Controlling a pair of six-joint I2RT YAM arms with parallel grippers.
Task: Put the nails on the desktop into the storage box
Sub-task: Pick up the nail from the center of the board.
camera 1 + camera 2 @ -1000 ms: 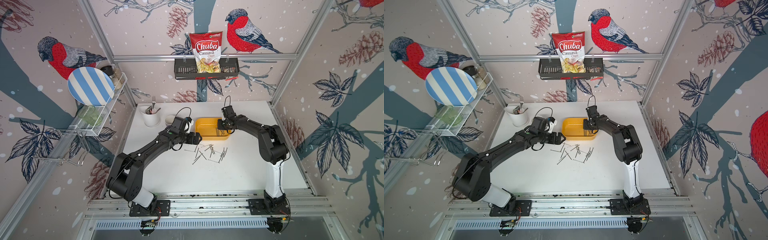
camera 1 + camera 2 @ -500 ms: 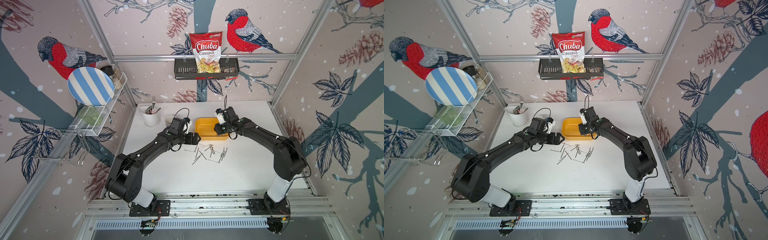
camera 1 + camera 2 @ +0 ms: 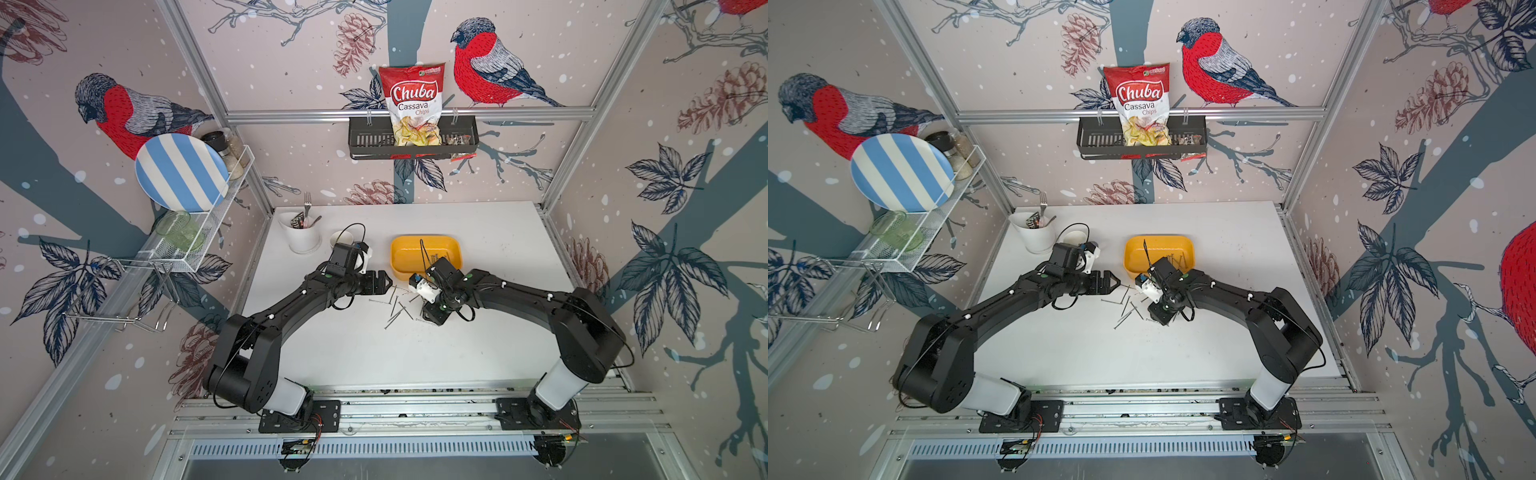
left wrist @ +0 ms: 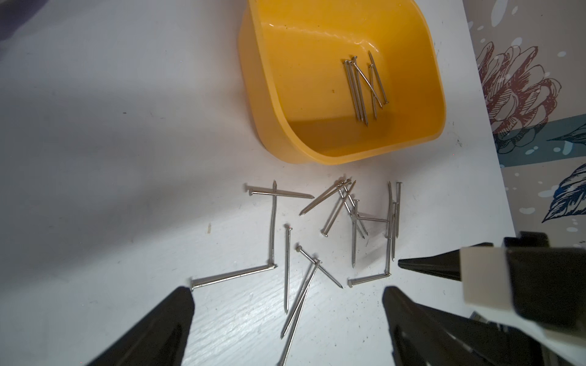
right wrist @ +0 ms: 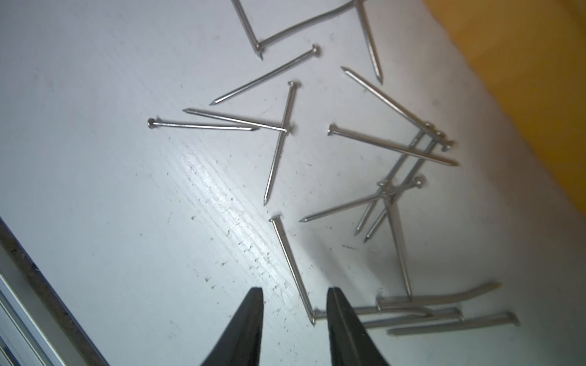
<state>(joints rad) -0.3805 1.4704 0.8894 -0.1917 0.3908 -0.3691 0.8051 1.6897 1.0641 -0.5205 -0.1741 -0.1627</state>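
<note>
Several nails [image 3: 397, 307] [image 3: 1127, 307] lie scattered and crossed on the white desktop [image 3: 498, 249], just in front of the yellow storage box [image 3: 451, 245] [image 3: 1183, 243]. A few more nails [image 4: 364, 85] rest inside the box [image 4: 276, 95]. My left gripper [image 3: 384, 280] [image 4: 288, 294] stands wide open at the pile's left edge, holding nothing. Over the pile's right side my right gripper [image 3: 432, 318] [image 5: 295, 293] points down, its jaws partly open and empty. One nail's tip [image 5: 312, 320] lies on the table between its fingers.
A white utensil holder [image 3: 303, 239] with a fork and a small white cup [image 3: 341, 237] stand at the back left. A black wall basket [image 3: 370, 139] holds a chips bag. On the left wall, a wire rack [image 3: 199, 249] carries a striped plate.
My right gripper has moved from over the storage box back and down to the nail pile, and its jaws have widened. The left arm has moved slightly to the left and toward the front.
</note>
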